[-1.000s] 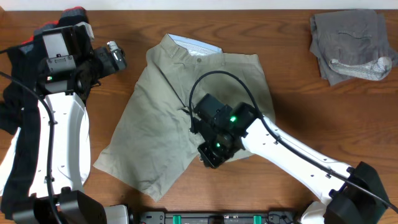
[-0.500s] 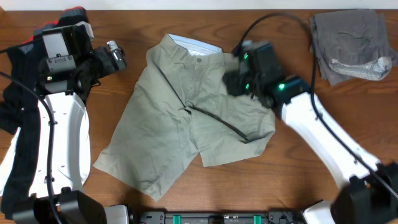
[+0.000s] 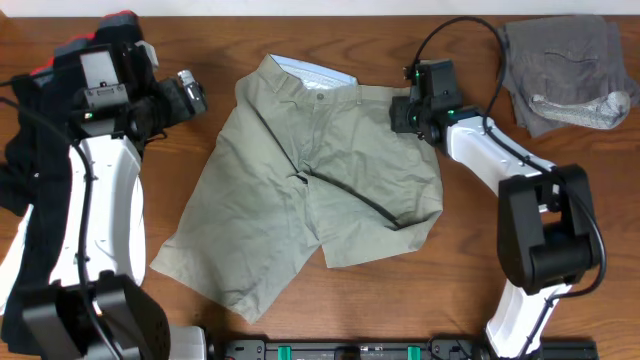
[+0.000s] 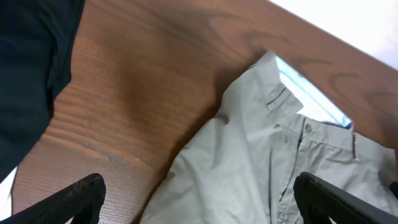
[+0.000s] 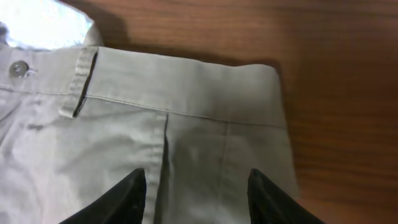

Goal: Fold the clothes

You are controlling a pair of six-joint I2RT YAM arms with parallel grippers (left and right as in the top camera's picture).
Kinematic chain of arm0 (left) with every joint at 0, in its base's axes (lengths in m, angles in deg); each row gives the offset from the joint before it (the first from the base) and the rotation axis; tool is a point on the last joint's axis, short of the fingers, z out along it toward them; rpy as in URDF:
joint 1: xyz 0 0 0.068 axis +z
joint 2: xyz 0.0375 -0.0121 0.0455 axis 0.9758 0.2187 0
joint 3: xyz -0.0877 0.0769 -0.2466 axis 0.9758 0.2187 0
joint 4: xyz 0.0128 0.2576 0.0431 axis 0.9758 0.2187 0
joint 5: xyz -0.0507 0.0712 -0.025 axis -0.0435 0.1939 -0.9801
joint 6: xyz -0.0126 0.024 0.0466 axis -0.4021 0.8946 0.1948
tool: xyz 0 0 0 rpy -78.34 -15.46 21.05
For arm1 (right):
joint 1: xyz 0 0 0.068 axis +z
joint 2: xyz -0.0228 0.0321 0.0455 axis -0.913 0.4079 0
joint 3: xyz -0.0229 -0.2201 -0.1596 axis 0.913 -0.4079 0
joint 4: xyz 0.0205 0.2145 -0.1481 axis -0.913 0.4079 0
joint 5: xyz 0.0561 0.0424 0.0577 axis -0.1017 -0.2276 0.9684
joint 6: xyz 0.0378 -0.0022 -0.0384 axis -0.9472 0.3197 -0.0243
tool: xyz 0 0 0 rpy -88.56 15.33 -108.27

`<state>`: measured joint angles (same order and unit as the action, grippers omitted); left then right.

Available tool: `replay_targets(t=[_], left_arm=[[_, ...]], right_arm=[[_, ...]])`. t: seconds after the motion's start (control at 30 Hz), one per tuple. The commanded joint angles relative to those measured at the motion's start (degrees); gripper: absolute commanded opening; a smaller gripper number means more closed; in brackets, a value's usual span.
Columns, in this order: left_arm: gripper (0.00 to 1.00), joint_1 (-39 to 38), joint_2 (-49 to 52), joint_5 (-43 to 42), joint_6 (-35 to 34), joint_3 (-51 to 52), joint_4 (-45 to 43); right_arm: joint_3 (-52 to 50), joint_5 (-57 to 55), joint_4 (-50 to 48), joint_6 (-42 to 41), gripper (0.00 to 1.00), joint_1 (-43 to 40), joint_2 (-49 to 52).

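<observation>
Khaki shorts (image 3: 310, 190) lie spread mid-bench (image 3: 470, 270), waistband (image 3: 320, 88) at the far edge, with bare wood to the right and in front. Right gripper (image 5: 196, 186) hangs over the waistband's right corner, fingers parted, empty. Left gripper (image 4: 199, 199) is wide open and empty beside the waistband's left corner. Since 0.5 s ago the shorts are unmoved, and the right arm's elbow has swung inward.

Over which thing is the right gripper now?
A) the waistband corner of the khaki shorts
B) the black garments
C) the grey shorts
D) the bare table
A: in the right wrist view, the open right gripper frames the waistband corner of the khaki shorts.
</observation>
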<state>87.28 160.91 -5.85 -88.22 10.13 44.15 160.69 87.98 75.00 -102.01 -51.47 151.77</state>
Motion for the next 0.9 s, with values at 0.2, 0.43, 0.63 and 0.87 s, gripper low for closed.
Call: replay_targets(t=[0.2,0.43,0.63,0.87], left_arm=[[0.98,0.0,1.5,-0.1,1.2,0.5,0.1],[0.98,0.0,1.6,-0.1,1.2,0.5,0.0],[0.98,0.0,1.6,-0.1,1.2,0.5,0.1],[0.98,0.0,1.5,-0.1,1.2,0.5,0.1]], right_arm=[[0.2,5.3,-3.4,0.8,0.47,1.0,4.6],[0.2,10.9,-4.9,1.0,0.42,1.2,4.8],[0.2,12.6,-4.4,1.0,0.36,2.0,4.8],[0.2,12.6,-3.6,1.0,0.16,2.3,4.8]])
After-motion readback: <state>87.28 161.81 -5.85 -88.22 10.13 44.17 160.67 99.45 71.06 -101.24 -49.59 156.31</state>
